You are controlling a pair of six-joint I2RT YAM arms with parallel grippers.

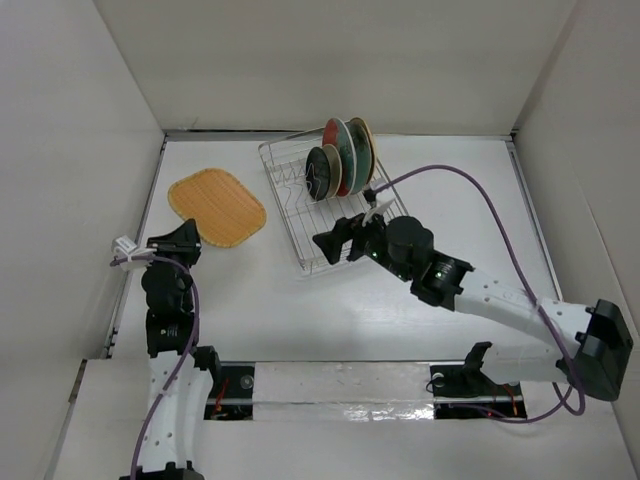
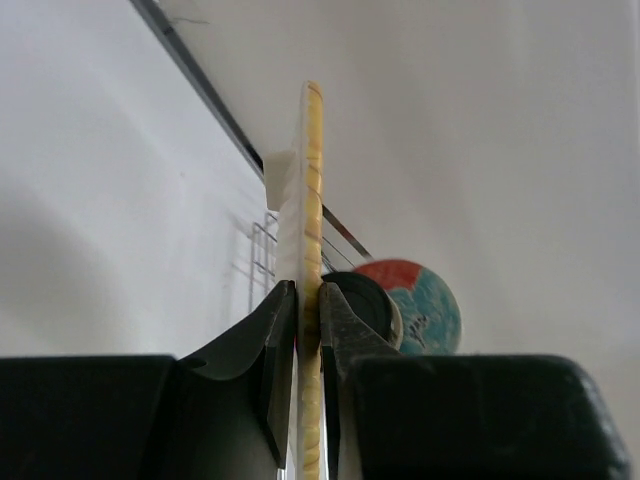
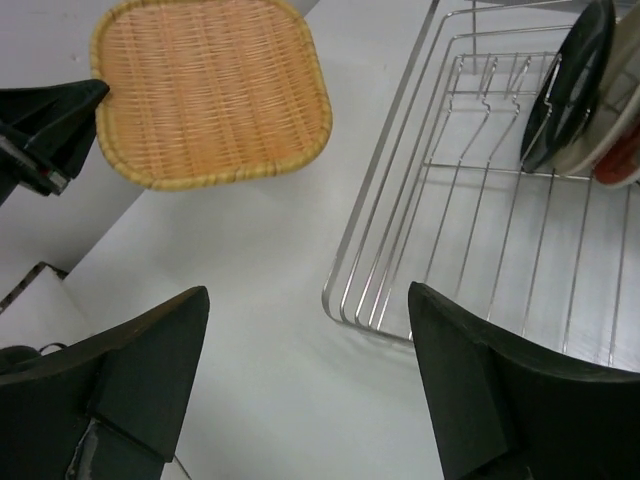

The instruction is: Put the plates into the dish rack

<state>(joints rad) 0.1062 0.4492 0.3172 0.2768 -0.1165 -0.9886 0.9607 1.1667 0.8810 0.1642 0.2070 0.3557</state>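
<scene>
Orange-tan woven-look plate point(image 1: 217, 207) is held up above the table point(image 1: 330, 310), left of the dish rack point(image 1: 290, 215) and apart from it, so it is not loaded. Left end effector point(image 1: 188, 233) is clamped on the plate's near-left rim. The left wrist view shows both fingers pinched tight on the plate edge, seen edge-on. That edge is off the table.

Right end effector point(image 1: 335, 240) hangs over the near end of the rack, jaws spread wide with nothing between them. Its wrist view looks down on the rack's near-left corner and the table beside it.

At the far end of the rack, plates stand on edge in the prongs:
- glossy black round plate point(image 1: 321, 172), nearest
- small cream plate point(image 3: 600, 130), just behind it
- red plate with teal flower point(image 1: 338, 152)
- pale green plate point(image 1: 355, 150)
- beige plate point(image 1: 366, 140), at the back
</scene>
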